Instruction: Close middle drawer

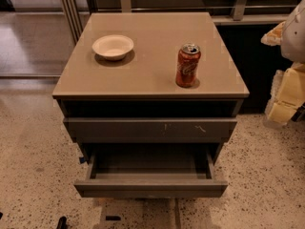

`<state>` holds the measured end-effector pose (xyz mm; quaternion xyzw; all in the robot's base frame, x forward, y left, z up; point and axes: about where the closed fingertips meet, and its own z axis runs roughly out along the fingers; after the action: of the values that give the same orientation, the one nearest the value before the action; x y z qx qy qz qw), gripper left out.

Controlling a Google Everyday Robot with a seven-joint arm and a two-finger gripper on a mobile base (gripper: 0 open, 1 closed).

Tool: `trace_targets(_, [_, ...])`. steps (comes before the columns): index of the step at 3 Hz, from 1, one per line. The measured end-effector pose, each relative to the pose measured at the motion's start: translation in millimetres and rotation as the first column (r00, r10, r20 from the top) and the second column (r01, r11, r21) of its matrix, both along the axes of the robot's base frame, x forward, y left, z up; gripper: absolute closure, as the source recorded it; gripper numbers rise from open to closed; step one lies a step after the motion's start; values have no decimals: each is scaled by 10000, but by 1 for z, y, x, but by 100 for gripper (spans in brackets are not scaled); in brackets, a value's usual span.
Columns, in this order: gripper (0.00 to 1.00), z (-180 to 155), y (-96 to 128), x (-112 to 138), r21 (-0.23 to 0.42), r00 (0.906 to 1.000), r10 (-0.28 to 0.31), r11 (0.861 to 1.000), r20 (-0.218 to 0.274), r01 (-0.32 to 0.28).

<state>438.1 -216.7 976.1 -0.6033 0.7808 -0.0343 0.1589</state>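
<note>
Nearest me: the middle drawer, pulled out, its plain front running left to right beneath the scratched drawer front. Farther, at the right edge: the claw, above and right of that front. It is fully open.
</note>
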Motion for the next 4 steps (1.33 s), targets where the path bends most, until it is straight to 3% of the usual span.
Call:
trace_targets(1, [0,0,0,0,0,10000,0,10000,0,0])
trace_targets(2, [19,0,0,0,0,10000,0,10000,0,0])
trace_targets(3, [43,-22,2,-4,174,9999,-56,9998,-119,58])
trace_targets(4, [66,-85,22,-24,1299,9992,183,9914,-350,-136])
